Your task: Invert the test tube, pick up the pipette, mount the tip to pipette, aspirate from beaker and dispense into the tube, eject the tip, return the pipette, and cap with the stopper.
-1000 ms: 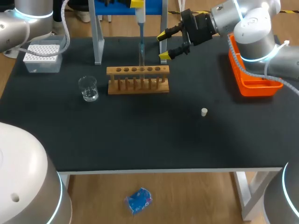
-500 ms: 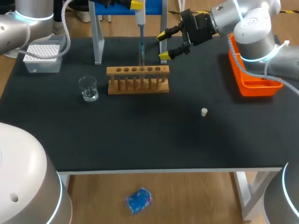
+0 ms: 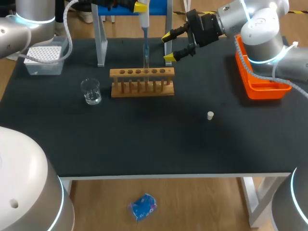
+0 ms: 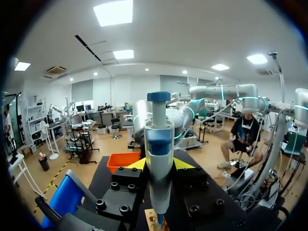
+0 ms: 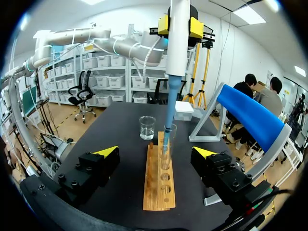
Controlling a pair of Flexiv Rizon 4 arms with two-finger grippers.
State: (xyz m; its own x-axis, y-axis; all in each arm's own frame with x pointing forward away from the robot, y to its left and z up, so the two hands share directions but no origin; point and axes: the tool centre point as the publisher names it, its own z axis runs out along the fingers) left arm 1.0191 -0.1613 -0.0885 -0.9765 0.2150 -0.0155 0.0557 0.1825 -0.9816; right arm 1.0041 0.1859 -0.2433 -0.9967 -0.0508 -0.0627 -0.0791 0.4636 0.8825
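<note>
The left gripper [image 4: 160, 164] clamps the pipette [image 4: 158, 144] upright between its two yellow fingertips, above the wooden rack [image 3: 142, 82]; the pipette's blue tip [image 5: 168, 113] reaches down into the mouth of the test tube [image 5: 166, 149], which stands upright in one of the rack's holes. The right gripper [image 3: 168, 46] hovers off the rack's right end, toward the back of the black table [image 3: 144, 144], its fingers spread wide and holding nothing; from the right wrist, the rack runs lengthwise ahead of those parted fingers, with the tube and the pipette in line along it. The glass beaker [image 3: 90, 91], a little clear liquid in it, stands just left of the rack and apart from it; the white tip box [image 3: 44, 58] sits near the table's far left corner. The small white stopper [image 3: 210, 115] stands alone on the bare table, well apart from the rack and toward the right; the orange bin [image 3: 260, 82] rests at the table's right edge, under the right arm. The pipette stand [image 5: 250, 120], blue on top with metal legs, rises behind the rack.
</note>
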